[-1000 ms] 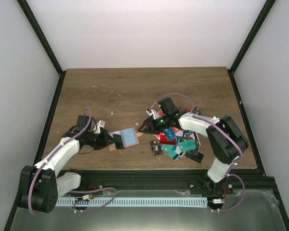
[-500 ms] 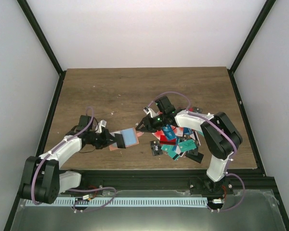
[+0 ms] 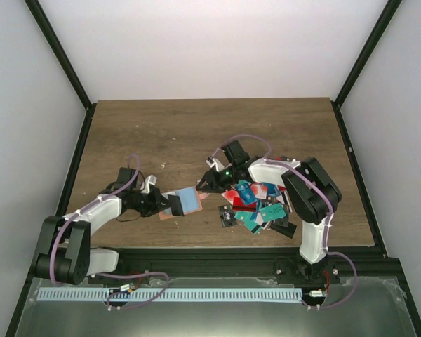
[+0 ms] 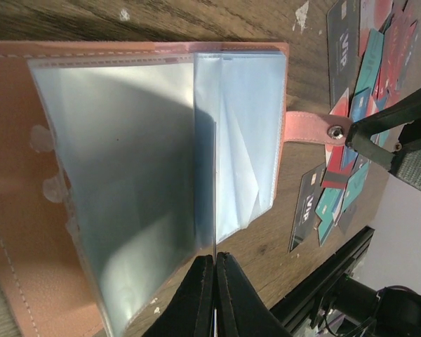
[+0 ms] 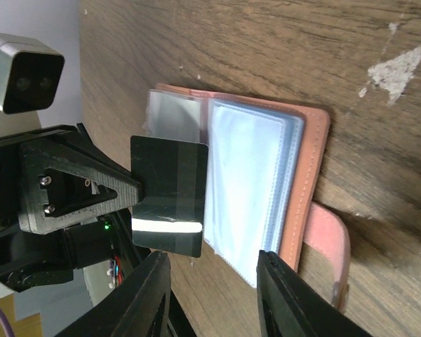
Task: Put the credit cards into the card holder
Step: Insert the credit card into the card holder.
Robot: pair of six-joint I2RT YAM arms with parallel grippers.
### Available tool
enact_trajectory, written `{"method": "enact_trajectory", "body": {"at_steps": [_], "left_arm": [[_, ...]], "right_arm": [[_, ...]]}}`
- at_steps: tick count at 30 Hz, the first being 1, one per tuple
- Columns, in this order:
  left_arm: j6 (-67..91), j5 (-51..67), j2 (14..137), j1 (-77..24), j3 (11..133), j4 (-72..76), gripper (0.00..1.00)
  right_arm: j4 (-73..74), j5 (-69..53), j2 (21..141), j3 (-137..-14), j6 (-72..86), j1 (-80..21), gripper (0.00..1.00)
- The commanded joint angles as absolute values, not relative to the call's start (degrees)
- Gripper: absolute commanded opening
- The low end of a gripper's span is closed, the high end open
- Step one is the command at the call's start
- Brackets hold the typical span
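The salmon-brown card holder [image 3: 189,200] lies open on the table, its clear bluish pockets [image 4: 126,161] facing up. My left gripper [image 3: 165,204] is shut on a black card with a white stripe [image 5: 170,196]. It holds the card on edge at the holder's near side, where the card shows as a thin line [image 4: 215,182] over the pockets. My right gripper [image 3: 205,184] is open and empty, just to the right of the holder by its pink snap strap [image 4: 316,126]. The other credit cards [image 3: 256,203] lie in a red, teal, blue and black heap to the right.
The heap of cards spreads toward the table's front right, with black cards [image 3: 286,229] at its near edge. The table's black front rail [image 3: 217,253] runs just below the holder. White specks dot the wood [image 5: 396,70].
My right gripper has shifted a little left, closer to the holder's strap. The left gripper still holds the black card at the holder, hardly moved.
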State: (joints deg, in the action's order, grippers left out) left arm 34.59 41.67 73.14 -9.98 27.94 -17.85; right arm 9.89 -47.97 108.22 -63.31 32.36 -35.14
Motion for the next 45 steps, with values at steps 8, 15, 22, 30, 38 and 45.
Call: {"method": "enact_trajectory", "body": {"at_steps": [8, 15, 22, 30, 38, 45], "left_arm": [[33.55, 42.55, 75.91, -9.62, 27.42, -14.00, 0.04], [33.38, 42.36, 77.04, -9.64, 27.43, -12.77, 0.04], [33.75, 42.98, 79.34, -9.60, 27.67, -10.37, 0.04], [34.27, 43.07, 80.55, -9.51, 27.92, -8.49, 0.04], [34.54, 43.90, 82.96, -9.58, 28.34, -6.02, 0.04], [35.20, 43.12, 83.66, -9.58, 28.66, -5.65, 0.04]], "right_arm": [[12.87, -47.29, 115.40, -69.25, 28.36, -35.68, 0.35], [12.90, -47.57, 117.87, -69.53, 27.59, -35.71, 0.33], [13.05, -48.10, 118.96, -69.52, 27.03, -35.69, 0.32], [13.60, -48.51, 119.69, -69.95, 26.49, -35.73, 0.32], [14.08, -48.76, 120.40, -70.53, 25.91, -35.68, 0.32], [14.10, -49.05, 120.98, -71.20, 25.82, -35.70, 0.29]]}}
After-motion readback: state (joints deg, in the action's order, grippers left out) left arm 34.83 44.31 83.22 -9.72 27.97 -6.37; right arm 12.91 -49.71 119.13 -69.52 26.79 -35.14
